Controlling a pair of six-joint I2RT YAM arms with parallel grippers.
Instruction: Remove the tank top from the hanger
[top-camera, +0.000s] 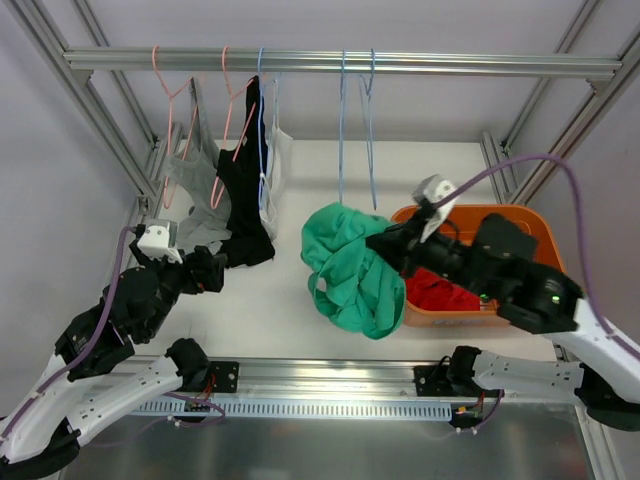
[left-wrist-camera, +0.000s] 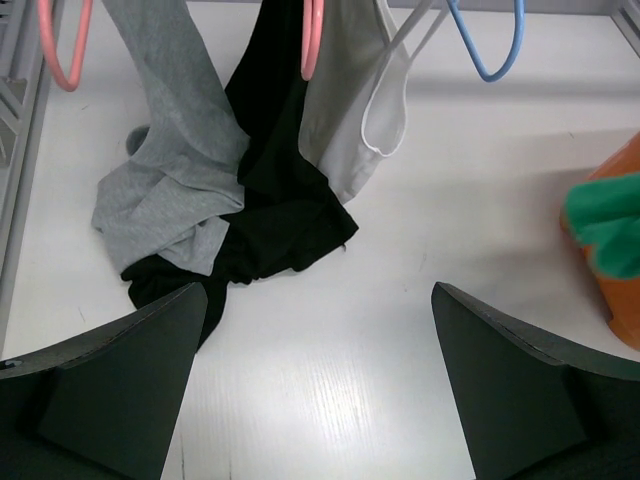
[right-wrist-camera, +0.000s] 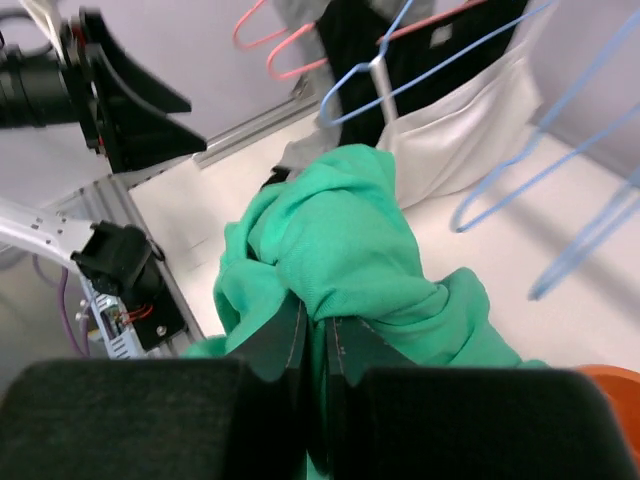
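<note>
My right gripper (right-wrist-camera: 315, 325) is shut on a green tank top (right-wrist-camera: 340, 240), which hangs bunched from its jaws above the table, left of the orange basket (top-camera: 520, 218). In the top view the green tank top (top-camera: 350, 265) is off the blue hangers (top-camera: 358, 130), which hang bare on the rail. My left gripper (left-wrist-camera: 315, 375) is open and empty, well above the white table, just in front of the black top (left-wrist-camera: 280, 200). Grey (top-camera: 195, 190), black (top-camera: 245, 190) and white (top-camera: 278, 170) tops still hang on hangers at the left.
The orange basket holds a red garment (top-camera: 440, 292). A metal rail (top-camera: 340, 62) spans the back with pink hangers (top-camera: 170, 90) and blue ones. Frame posts stand on both sides. The hanging tops drape onto the table at the left.
</note>
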